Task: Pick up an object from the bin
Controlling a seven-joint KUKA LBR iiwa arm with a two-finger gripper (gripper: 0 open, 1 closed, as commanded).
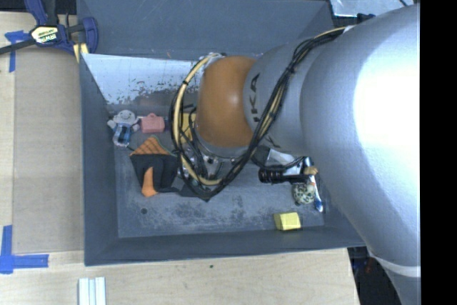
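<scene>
My gripper is low in the middle of the bin, under the arm's wrist, and most of it is hidden. Just left of it, touching or nearly touching, lies a black and orange object with a ribbed orange top and an orange tip pointing to the bin's front. Further left and back are a small pink block and a little blue and clear piece. To the gripper's right lies a black stick-like tool.
Beside the tool's right end sits a small speckled piece. A yellow block lies near the front right corner. The arm with its cables covers the bin's middle and right. Bare floor runs along the front.
</scene>
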